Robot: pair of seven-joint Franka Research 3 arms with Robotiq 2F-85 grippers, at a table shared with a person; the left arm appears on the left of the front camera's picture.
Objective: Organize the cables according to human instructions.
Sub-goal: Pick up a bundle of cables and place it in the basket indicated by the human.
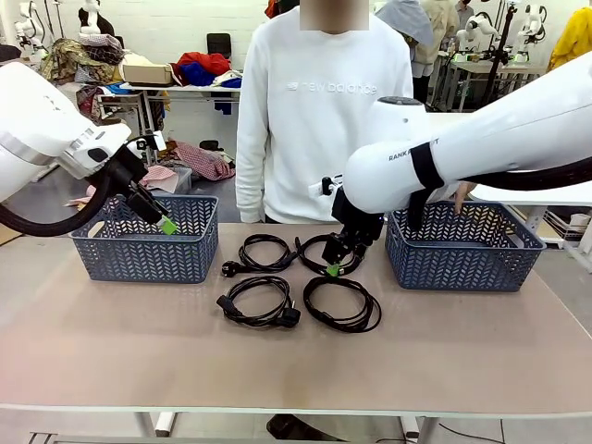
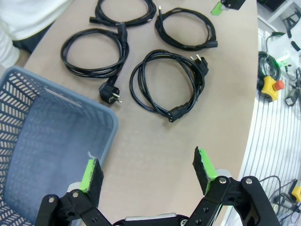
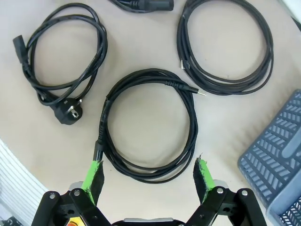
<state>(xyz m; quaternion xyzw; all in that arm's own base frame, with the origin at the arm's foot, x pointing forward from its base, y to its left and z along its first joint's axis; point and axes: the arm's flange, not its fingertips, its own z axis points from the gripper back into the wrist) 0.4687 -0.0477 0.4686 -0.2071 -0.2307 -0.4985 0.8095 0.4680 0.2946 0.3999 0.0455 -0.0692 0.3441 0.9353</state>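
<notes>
I count four coiled black cables (image 1: 289,316), mid-table. Blue baskets (image 1: 139,254): two, at 9 and 3 o'clock of the coils. One person (image 1: 319,111), at 12 o'clock.

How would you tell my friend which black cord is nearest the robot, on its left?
Find the long tan table, where four coiled black cords lie two by two between the left blue plastic basket and the right one. Look at the row nearer the robot and take the cord on the left basket's side. Unlike the slim-ended cord beside it, it carries chunky plugs.
</notes>
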